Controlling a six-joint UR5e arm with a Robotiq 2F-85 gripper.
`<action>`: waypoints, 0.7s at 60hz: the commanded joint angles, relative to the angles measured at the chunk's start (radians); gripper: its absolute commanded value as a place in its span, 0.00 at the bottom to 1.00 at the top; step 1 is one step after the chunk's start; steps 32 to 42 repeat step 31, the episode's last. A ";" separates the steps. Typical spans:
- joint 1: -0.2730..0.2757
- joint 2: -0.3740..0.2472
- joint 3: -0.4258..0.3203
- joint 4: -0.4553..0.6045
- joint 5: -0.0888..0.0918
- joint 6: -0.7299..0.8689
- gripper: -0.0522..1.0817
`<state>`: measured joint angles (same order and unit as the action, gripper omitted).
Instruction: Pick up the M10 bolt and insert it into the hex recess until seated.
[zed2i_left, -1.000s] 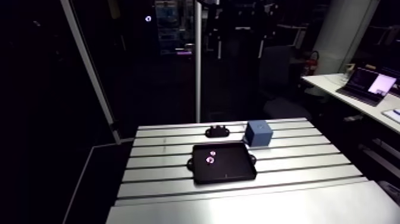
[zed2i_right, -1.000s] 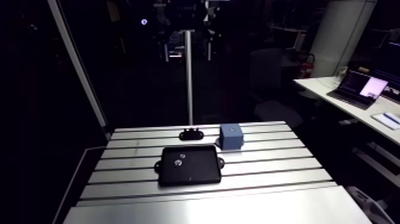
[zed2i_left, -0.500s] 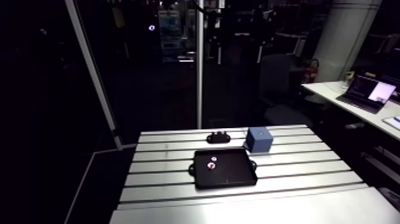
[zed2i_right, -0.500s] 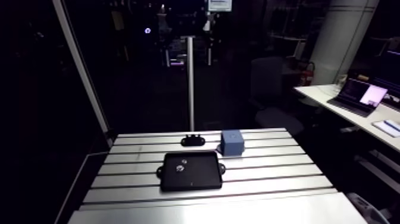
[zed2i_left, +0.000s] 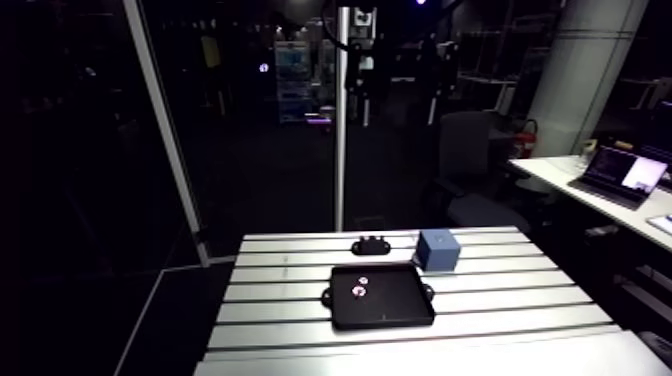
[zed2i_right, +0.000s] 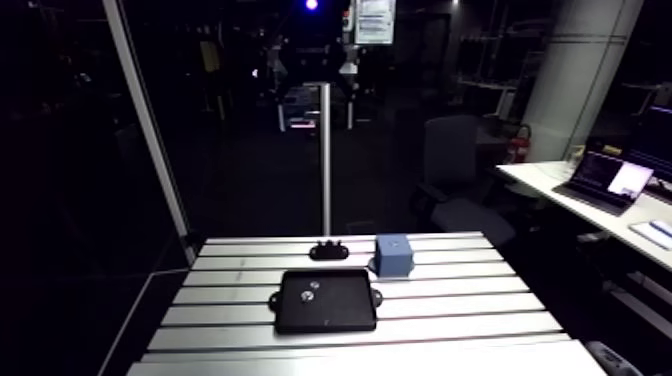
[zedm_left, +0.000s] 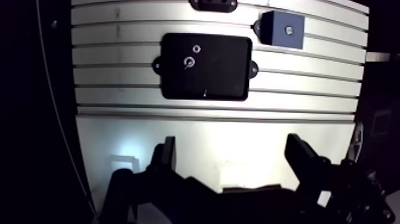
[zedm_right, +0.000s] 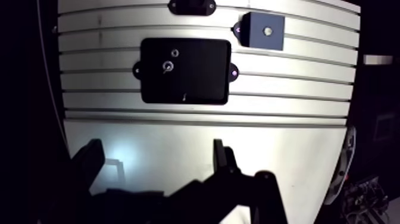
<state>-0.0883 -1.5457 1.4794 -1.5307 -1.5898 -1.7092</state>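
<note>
Nearby, a blue block (zed2i_left: 437, 250) stands just beside the black tray (zed2i_left: 385, 310).

The gripper (zedm_left: 232, 154) is hanging high above the table (zedm_left: 119, 128), over the smooth strip along its near edge, and is pointing down at it. Its two dark fingers (zedm_left: 168, 156) are standing wide apart with nothing held between them. Both tips are hovering well clear of the surface and sitting level with each other. The gripper body behind the fingers is lying in deep shadow.
</note>
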 joint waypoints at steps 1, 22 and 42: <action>0.001 -0.004 0.020 0.001 0.000 0.000 0.06; 0.004 0.003 0.019 0.001 0.001 0.000 0.06; 0.007 0.006 0.019 0.001 0.003 0.000 0.06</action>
